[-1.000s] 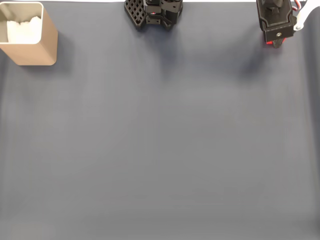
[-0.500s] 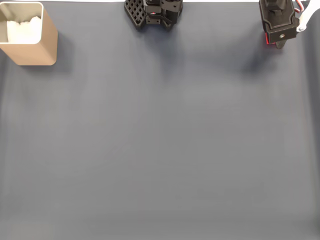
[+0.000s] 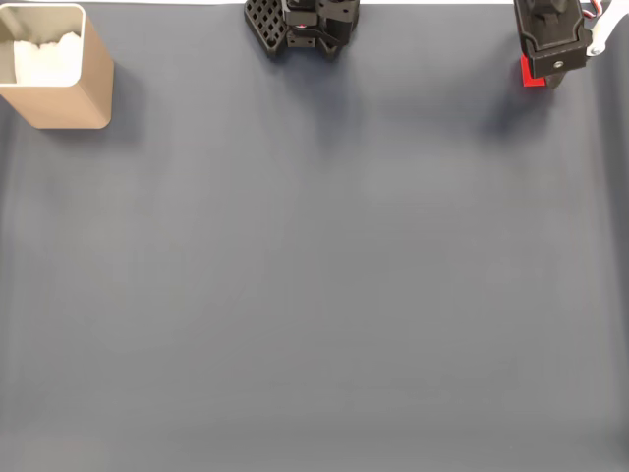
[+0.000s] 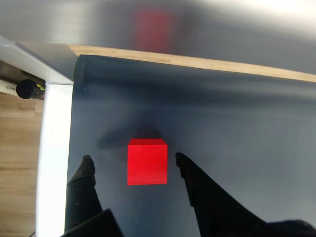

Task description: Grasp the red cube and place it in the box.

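Presently my gripper (image 4: 132,164) stands wide around the small matte red cube (image 4: 147,162), frame centre; I should descend squarely, then close.

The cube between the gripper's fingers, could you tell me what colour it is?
Bright red; the cube shows best in the wrist view.

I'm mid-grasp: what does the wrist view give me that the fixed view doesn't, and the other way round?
Wrist view alone: the open gripper with its fingertips on either side of the red cube, gaps on both sides, plus the mat's edge against a wooden strip. Fixed view alone: the box at the far top left with white lining, across the whole grey mat from the arm, and the arm's base at top centre. Both share the red cube and the grey mat; in the fixed view the arm covers most of the cube.
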Controlling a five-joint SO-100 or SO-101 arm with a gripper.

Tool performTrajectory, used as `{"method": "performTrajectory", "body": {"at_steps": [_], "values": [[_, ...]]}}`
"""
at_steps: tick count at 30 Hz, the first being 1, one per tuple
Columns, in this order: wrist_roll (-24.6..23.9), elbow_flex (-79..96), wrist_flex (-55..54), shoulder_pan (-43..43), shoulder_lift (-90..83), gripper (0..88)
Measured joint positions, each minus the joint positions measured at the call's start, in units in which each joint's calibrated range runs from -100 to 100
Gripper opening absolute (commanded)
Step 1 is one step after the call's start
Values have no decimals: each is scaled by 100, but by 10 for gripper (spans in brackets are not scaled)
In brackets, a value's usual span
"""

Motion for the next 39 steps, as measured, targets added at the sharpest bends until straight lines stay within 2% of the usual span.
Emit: {"method": "performTrajectory", "body": {"at_steps": [33,37,39], "values": [[-195,380,-88,-119,-69,377],[-230,389,-95,-119,-69,340],[-249,389,-95,-126,-69,276]]}}
